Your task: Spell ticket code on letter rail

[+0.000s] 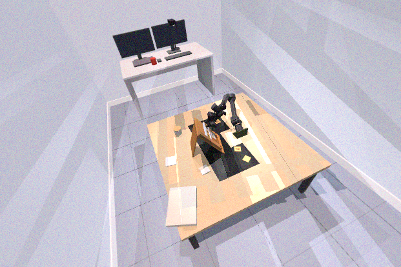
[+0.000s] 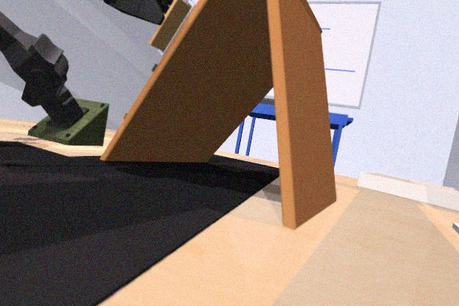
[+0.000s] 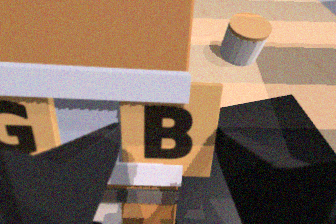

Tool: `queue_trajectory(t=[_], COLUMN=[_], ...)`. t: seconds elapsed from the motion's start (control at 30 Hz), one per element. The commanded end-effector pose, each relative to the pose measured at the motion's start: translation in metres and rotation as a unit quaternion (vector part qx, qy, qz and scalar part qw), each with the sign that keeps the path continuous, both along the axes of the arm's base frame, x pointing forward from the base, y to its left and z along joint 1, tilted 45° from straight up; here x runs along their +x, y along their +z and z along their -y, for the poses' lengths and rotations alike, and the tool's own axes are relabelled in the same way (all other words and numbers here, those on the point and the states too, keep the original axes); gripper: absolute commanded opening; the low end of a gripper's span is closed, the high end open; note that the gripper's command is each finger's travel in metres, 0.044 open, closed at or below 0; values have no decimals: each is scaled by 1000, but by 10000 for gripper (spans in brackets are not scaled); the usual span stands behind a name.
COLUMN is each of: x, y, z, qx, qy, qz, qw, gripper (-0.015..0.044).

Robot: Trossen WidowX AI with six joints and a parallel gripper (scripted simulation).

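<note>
At the open end of the rail, the tile marked B is gripped by its two side edges between the fingers. Its lettered face is left bare, and part of it is overlapped by the rail's upper lip in the wrist view. The tile is judged to be light, stiff and wood-like, little harmed by a firm squeeze but apt to twist or slip if its corner is caught on the lip. The side-edge hold is suited to keeping it upright and in line; for the final push, pressure is best applied low on the outer edge, clear of the lips.

Farther in, the tile marked G is seen in the rail, with a gap left between the two. The rail is carried by the sloping board, by which the bench is partly hidden. Beyond, two loose tiles are seen on the black mat. The ticket's code cannot be read.
</note>
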State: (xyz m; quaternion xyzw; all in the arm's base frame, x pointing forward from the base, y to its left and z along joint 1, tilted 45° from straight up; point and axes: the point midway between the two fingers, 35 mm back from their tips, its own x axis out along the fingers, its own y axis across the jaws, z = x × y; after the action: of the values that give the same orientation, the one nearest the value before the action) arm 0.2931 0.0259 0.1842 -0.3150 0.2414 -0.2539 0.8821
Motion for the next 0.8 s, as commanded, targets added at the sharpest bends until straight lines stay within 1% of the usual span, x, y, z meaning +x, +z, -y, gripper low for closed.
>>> queue_trajectory(t=[0.0, 0.77], x=[1, 4], y=[-2, -7], z=[-1, -8], qx=[0, 1], qy=[-2, -2], qz=[1, 1], qw=[1000, 1000], gripper=[0, 0])
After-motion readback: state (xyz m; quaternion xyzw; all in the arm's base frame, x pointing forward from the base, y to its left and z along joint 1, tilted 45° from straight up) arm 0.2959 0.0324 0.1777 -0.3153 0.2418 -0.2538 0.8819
